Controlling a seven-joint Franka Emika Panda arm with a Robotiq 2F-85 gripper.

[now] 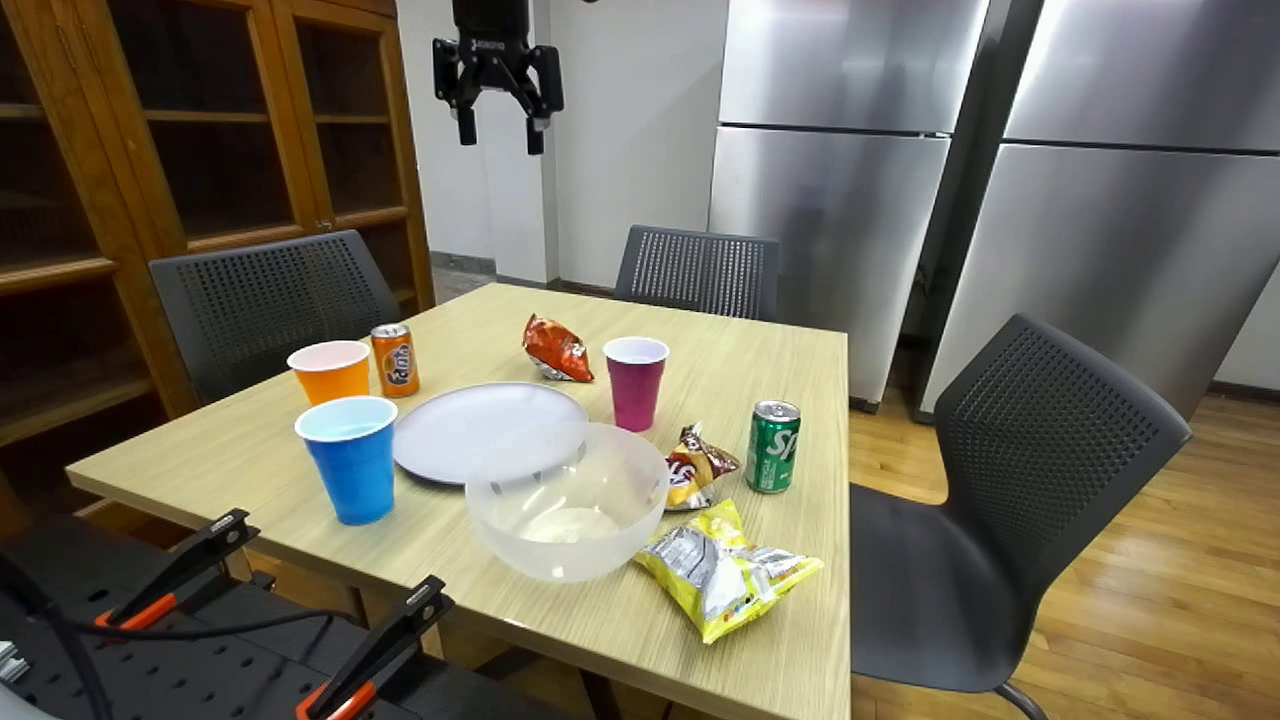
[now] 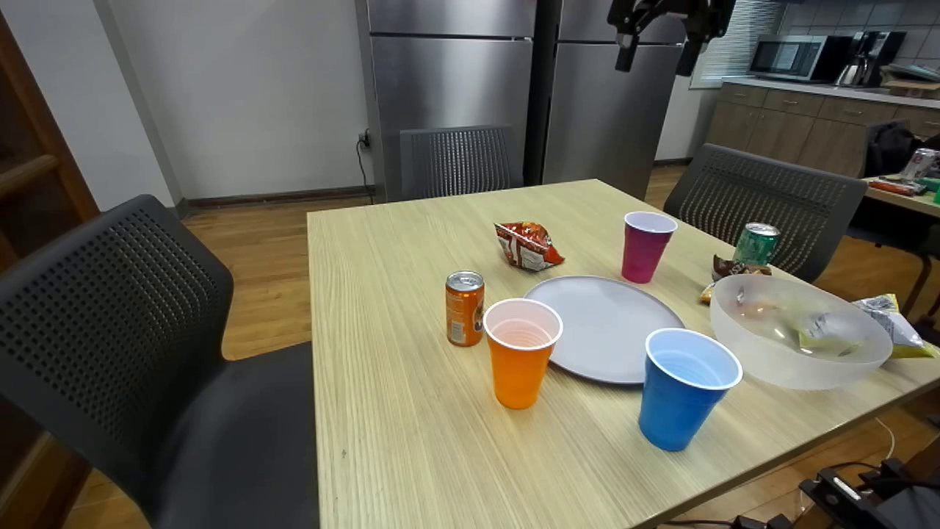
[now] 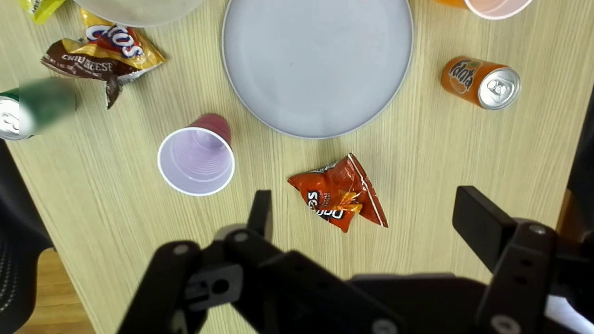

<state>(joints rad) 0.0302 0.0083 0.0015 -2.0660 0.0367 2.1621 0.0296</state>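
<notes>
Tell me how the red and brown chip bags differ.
Colour: the red bag is mostly red; the brown bag, brown and gold.
Lettering: the red bag shows Doritos; the brown bag, Chili Cheese.
Place: the red bag lies apart from the bowl; the brown bag, right beside it.
Both are crinkled snack bags on the table.

Pale table (image 2: 396, 441), as I saw it: a grey plate (image 3: 320, 65) lay beside a translucent bowl (image 1: 570, 545); a blue cup (image 2: 681, 402), an orange cup (image 2: 520, 367) and a purple cup (image 1: 636, 388) stood upright around the plate, an orange can (image 2: 465, 312) near the orange cup; a red snack bag (image 3: 341, 192) lay near the purple cup, a brown-and-yellow bag (image 3: 109, 55) beside a green can (image 1: 773, 448), a yellow bag (image 1: 722, 575) beside the bowl
</notes>
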